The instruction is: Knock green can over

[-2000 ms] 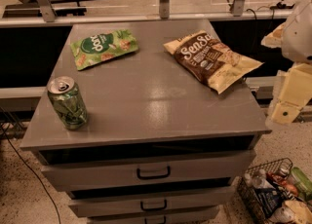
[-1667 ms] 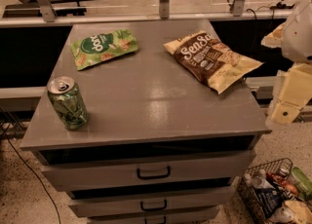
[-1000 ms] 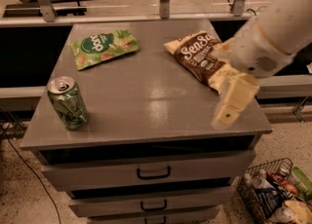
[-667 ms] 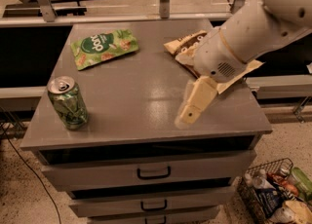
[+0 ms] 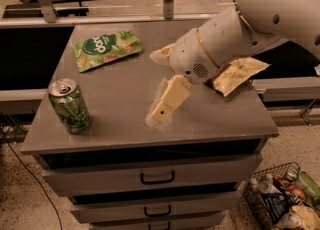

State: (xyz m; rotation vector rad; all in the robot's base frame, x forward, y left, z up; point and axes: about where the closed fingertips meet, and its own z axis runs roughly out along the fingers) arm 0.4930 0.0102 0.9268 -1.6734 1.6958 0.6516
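The gripper [image 5: 163, 105] has swung left from the right edge to the middle of the cabinet top [image 5: 120, 81]; it is fully open. The green can [image 5: 69, 105] stands upright near the left corner, well apart.

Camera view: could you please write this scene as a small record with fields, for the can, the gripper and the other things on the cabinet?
green can: upright, near the front left corner of the cabinet top; not yet knocked over
gripper: low over the middle of the top, to the right of the can, apart from it
arm: reaches in from the upper right
green snack bag: flat, at the back left
brown snack bag: at the back right, partly hidden behind the arm
wire basket: on the floor, lower right, with items inside
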